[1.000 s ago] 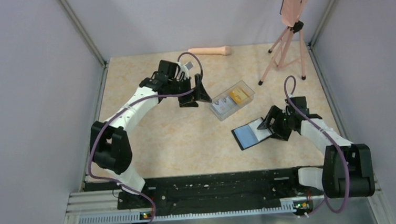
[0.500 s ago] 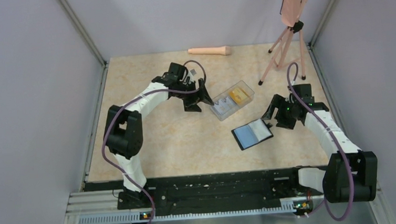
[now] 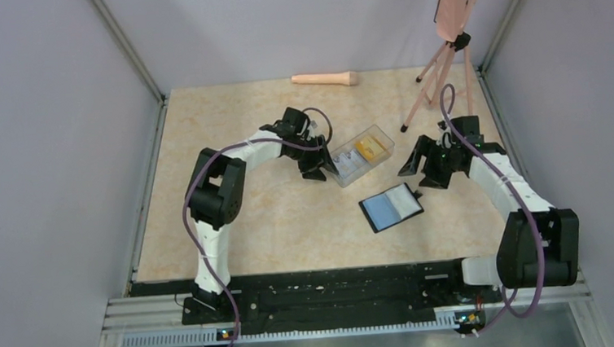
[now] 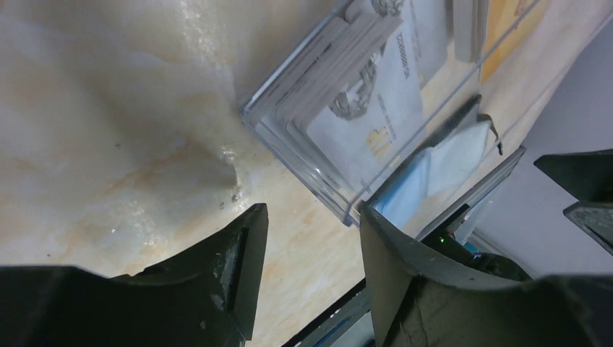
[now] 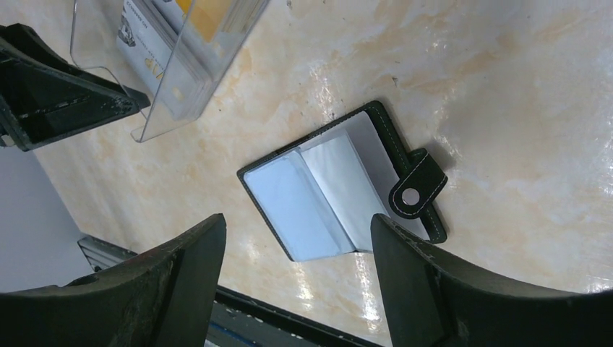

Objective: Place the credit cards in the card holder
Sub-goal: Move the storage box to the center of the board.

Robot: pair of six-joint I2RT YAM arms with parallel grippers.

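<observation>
The credit cards lie in a clear plastic box: grey-white ones at its left end, yellow-orange ones at its right end. The grey-white stack is in the upper middle of the left wrist view. The black card holder lies open on the table, blue-grey pockets up, clasp tab to the right. My left gripper is open and empty at the box's left corner. My right gripper is open and empty, just above and right of the holder.
A pink cylinder lies at the back of the table. A pink tripod with a board stands at the back right. Grey walls close in both sides.
My left gripper has moved down to the box's left corner. My right gripper has drawn back from the card holder, up and toward the back of the table.
</observation>
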